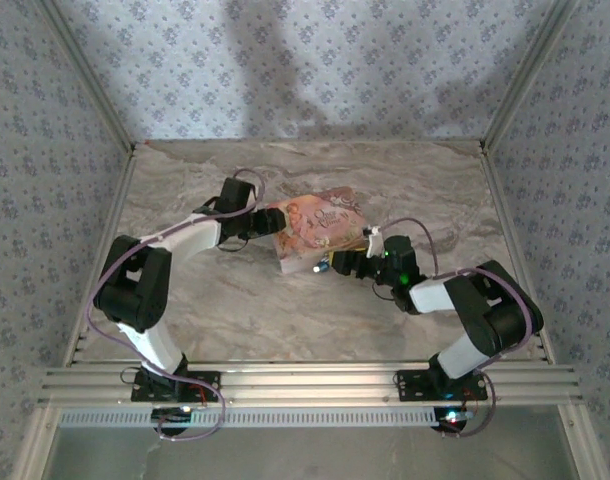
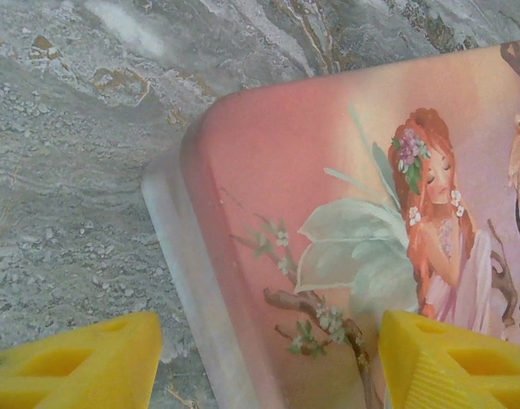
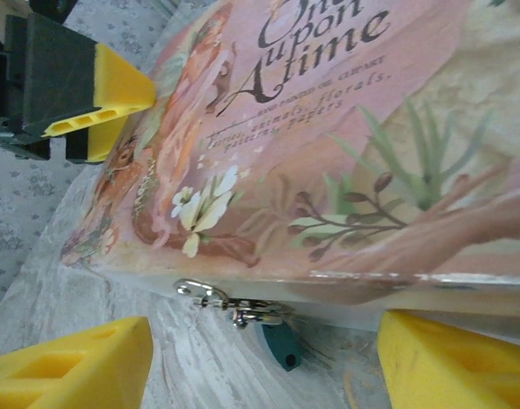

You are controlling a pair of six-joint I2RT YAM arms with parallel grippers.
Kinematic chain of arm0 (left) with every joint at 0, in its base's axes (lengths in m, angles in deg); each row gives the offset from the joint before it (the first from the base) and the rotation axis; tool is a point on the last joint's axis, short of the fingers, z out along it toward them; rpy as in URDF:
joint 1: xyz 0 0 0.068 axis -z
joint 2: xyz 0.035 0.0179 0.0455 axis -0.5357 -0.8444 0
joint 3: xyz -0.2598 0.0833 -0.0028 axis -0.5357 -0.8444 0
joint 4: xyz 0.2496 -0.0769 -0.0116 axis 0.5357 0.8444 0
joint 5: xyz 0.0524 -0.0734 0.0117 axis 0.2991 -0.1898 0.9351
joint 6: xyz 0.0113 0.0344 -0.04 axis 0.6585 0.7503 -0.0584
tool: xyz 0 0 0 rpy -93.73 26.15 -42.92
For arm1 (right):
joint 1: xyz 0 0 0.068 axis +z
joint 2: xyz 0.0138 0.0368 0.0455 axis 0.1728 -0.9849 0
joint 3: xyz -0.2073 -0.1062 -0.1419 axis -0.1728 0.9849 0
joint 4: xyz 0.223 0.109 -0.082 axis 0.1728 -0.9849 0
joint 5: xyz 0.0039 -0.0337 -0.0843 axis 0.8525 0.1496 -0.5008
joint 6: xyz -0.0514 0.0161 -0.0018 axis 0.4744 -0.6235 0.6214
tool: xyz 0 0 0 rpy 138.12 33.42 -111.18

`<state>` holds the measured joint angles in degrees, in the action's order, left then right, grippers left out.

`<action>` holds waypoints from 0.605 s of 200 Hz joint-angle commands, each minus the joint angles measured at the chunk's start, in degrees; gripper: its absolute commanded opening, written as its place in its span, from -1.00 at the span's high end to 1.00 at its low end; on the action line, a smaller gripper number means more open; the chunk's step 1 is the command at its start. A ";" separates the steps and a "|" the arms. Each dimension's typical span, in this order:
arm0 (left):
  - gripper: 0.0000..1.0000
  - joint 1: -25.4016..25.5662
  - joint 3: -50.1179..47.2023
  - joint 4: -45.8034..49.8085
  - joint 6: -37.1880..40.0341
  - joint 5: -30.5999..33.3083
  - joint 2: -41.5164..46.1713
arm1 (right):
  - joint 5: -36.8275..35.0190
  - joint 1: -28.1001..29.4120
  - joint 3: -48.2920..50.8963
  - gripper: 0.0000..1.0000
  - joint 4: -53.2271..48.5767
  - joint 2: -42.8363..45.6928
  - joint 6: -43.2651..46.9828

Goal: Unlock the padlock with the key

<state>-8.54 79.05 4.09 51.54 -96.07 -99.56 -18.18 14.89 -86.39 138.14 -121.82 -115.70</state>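
The padlock (image 3: 282, 345) is a small blue-green body hanging from a silver hasp (image 3: 230, 303) on the front edge of the pink illustrated box (image 3: 328, 128). It hangs above the table, with a dark hole showing in its lower end. My right gripper (image 3: 264, 366) is open just in front of it, one yellow finger (image 3: 72, 366) on each side and nothing between them. My left gripper (image 2: 268, 366) is open astride the box's left corner (image 2: 243, 256), one finger over the lid and one over the table. The key is out of view.
The box (image 1: 315, 228) lies mid-table on the marble top (image 1: 235, 300), with the left gripper (image 1: 268, 222) at its left end and the right gripper (image 1: 335, 265) at its front edge. Patterned walls close in the sides and back.
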 commanded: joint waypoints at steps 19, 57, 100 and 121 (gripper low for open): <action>-0.36 0.97 -2.15 3.09 -0.47 1.09 0.78 | 0.96 0.68 5.11 -0.43 7.81 -0.10 2.33; -0.36 1.19 -2.10 3.00 -0.56 1.07 0.61 | 2.44 2.67 4.11 -0.44 9.84 -2.76 5.31; -0.36 1.21 -2.27 2.91 -0.65 0.94 0.63 | 3.06 2.93 0.78 -0.43 13.91 -9.13 4.83; -0.36 1.27 -2.10 2.83 -0.72 0.78 0.61 | 4.03 3.24 -0.49 -0.42 16.34 -11.70 3.94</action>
<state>-8.06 78.68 3.91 50.77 -95.65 -99.28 -15.91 17.60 -84.84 149.44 -131.16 -111.94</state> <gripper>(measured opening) 0.679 0.716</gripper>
